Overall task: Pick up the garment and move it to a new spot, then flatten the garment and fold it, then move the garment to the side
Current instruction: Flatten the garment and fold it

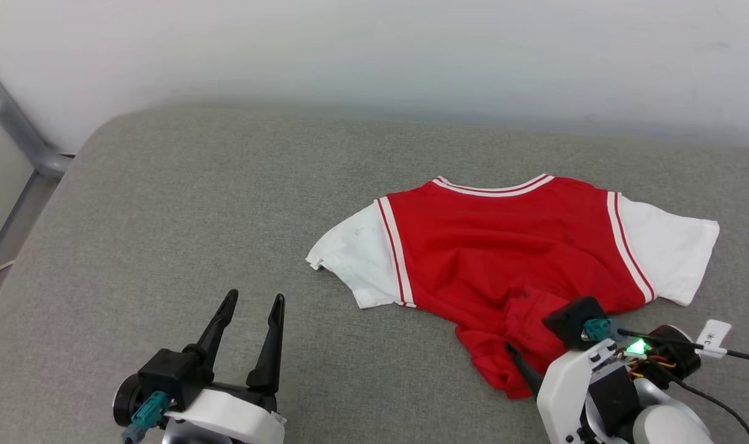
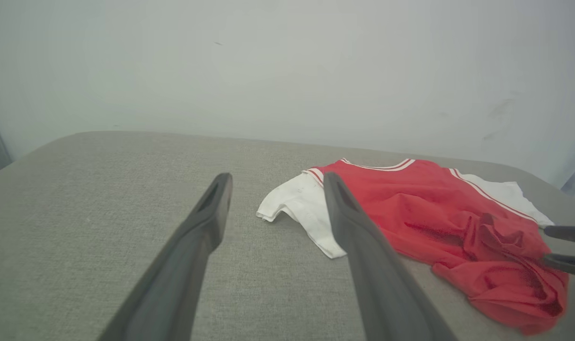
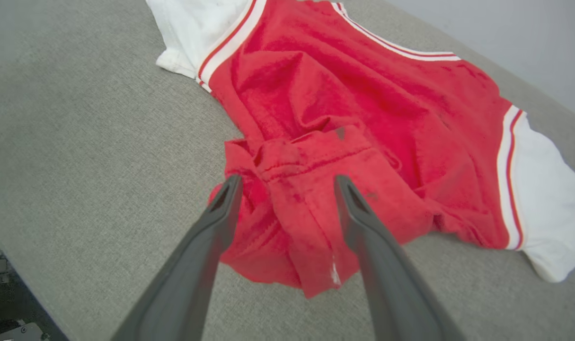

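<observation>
The garment (image 1: 503,246) lay on the right part of the grey cushion (image 1: 164,246), plain red side up, white sleeves spread to either side and collar toward the wall (image 1: 374,49). Its lower hem was bunched into a rumpled heap nearest the robot. The right gripper (image 3: 287,180) stood wide open, a finger either side of that heap, clamping nothing. The left gripper (image 1: 255,296) hovered wide open and empty over bare cushion, apart from the garment
</observation>
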{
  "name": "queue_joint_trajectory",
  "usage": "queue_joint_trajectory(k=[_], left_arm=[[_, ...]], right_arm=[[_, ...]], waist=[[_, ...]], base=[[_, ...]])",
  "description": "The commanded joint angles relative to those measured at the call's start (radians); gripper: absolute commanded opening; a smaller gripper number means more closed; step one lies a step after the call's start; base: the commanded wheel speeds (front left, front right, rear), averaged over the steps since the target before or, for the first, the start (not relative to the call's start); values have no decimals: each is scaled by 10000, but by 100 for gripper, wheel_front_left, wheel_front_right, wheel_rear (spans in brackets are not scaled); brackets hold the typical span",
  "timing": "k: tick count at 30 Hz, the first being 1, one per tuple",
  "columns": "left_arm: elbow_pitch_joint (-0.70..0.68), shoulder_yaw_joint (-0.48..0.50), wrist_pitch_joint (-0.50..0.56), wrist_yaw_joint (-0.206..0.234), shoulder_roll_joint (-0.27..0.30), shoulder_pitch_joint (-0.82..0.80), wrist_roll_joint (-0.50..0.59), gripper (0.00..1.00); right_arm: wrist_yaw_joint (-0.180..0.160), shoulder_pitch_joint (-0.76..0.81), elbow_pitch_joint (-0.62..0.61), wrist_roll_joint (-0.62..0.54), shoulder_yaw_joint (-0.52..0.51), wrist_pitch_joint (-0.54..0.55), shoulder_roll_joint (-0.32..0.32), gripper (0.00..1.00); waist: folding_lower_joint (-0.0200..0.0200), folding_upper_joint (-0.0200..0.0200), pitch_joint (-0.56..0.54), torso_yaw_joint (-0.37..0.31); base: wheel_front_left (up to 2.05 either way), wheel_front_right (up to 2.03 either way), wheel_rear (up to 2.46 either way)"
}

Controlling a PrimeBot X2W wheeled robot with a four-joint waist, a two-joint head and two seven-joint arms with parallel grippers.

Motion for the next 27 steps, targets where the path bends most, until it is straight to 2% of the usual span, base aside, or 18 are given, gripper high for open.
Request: queue_joint_trajectory(k=[1, 11, 12, 13, 21, 27], left_arm=[[39, 99, -25, -86, -61, -100, 99, 100], [198, 358, -25, -363, -274, -231, 360, 100], [237, 361, -25, -373, -300, -259, 385, 100], [261, 367, -25, -404, -323, -287, 390, 100], [500, 551, -25, -520, -404, -174, 478, 100], [533, 740, -25, -593, -447, 39, 553, 100]], right_arm=[[-11, -135, 159, -167, -32, 188, 30, 100], [-11, -299, 724, -347, -84, 508, 238, 100], [-11, -320, 781, -363, -115, 479, 267, 47], [-11, -362, 829, -391, -160, 430, 301, 0], [-11, -24, 664, 61, -764, 53, 616, 0], [-11, 1028, -383, 367, -2232, 167, 747, 0]], waist=[[1, -1, 56, 110], [1, -1, 373, 264], [1, -1, 402, 264], [1, -1, 428, 258], [1, -1, 204, -89], [1, -1, -201, -622]], base=[[0, 0, 0], [0, 0, 0], [0, 0, 0], [0, 0, 0], [0, 0, 0], [0, 0, 0]])
